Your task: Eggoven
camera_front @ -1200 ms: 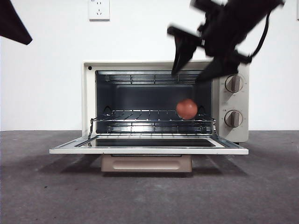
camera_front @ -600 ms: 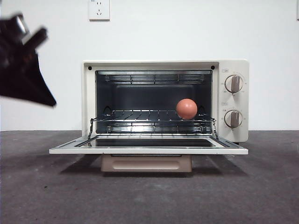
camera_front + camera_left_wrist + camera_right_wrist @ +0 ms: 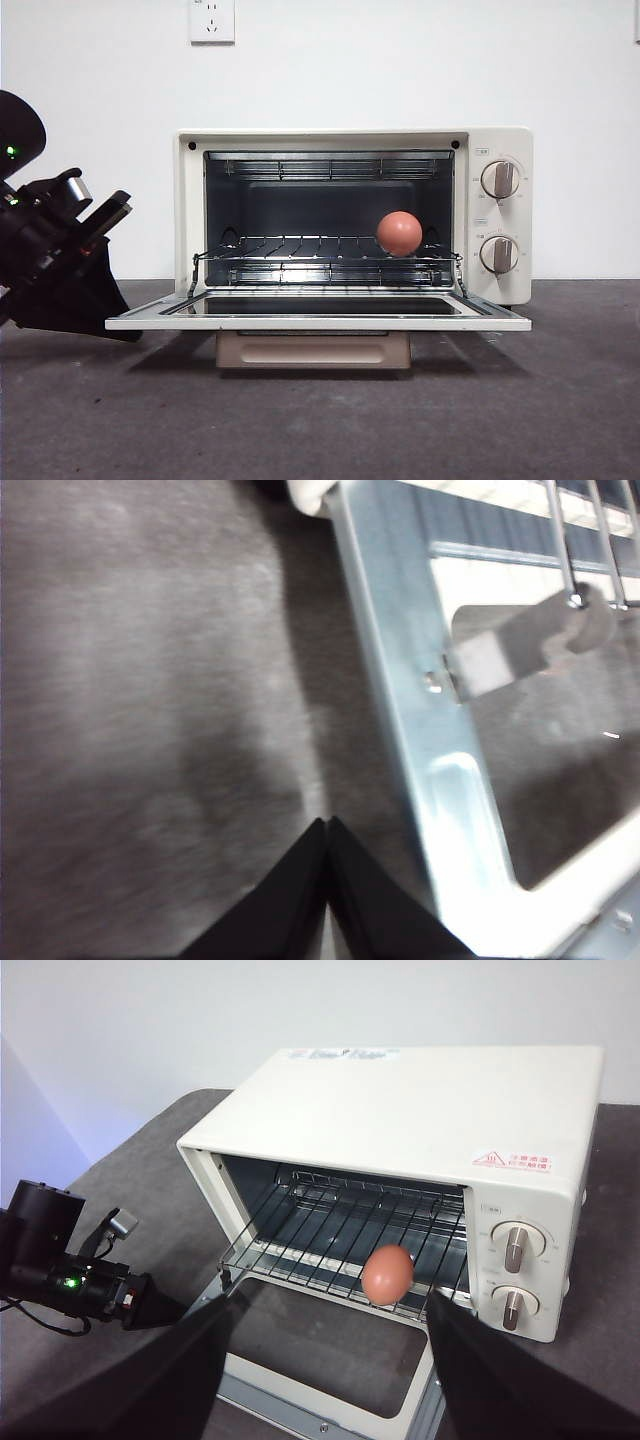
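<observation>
In the front view the egg (image 3: 399, 233) rests on the wire rack (image 3: 325, 250) inside the open toaster oven (image 3: 355, 215), near the rack's right end and close to the cavity's right wall; it looks nearly round from here, so its long axis cannot be read in this view. The oven faces the camera with its door (image 3: 318, 315) dropped flat toward the bench's front edge, and two grey knobs (image 3: 500, 180) stand one above the other on the right panel. The bench (image 3: 320, 420) is dark grey and matte, the wall behind is white with a socket (image 3: 212, 20) high up. The left hand (image 3: 100, 325) comes in dark at the left edge, low beside the door's left corner, with a green light on the arm. In the left wrist view that hand's two black jaws meet at their tips, closed on nothing, just above the grey bench and just beside the door's metal frame (image 3: 420, 680) and its hinge bracket (image 3: 520, 640). In the right wrist view the right hand (image 3: 330, 1360) hangs high and in front of the oven, its jaws spread wide and empty, framing the egg (image 3: 388, 1274), which sits upright-ish on the rack, long axis tilted slightly from vertical, at the rack's front edge near the knob side.
</observation>
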Motion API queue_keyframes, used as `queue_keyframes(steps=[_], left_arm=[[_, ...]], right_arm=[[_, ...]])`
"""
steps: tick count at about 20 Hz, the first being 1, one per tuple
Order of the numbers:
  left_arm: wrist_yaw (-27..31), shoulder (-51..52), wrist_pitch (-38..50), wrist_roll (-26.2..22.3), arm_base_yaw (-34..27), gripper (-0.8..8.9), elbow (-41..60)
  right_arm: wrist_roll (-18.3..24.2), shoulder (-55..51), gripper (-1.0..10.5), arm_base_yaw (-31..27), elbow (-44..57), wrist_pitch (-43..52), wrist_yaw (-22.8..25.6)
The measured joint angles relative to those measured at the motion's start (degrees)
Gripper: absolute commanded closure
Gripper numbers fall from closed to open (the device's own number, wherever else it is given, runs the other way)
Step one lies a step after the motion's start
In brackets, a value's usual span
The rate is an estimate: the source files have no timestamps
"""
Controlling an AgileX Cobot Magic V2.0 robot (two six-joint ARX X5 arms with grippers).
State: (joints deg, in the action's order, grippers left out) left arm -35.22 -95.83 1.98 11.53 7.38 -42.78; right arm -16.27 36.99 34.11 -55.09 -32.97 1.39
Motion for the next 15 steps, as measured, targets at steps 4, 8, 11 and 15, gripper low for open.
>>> queue_keyframes(steps=[4,8,11,15], left_arm=[[-5.3,-2.7,1.0,0.0,0.7,8.07,0.0],[-7.4,-3.3,1.2,0.1,0.8,8.07,0.1],[-12.0,-3.5,3.4,1.8,-0.2,8.07,0.3],[-16.8,-3.5,10.8,7.0,-1.6,8.07,0.5]], right_arm=[[0.0,0.1,6.3,0.0,0.0,0.0,0.3],[0.0,0.1,6.3,0.0,0.0,-0.1,1.2],[0.0,0.1,6.3,0.0,0.0,-0.7,1.5],[0.0,0.1,6.3,0.0,0.0,-0.7,1.6]])
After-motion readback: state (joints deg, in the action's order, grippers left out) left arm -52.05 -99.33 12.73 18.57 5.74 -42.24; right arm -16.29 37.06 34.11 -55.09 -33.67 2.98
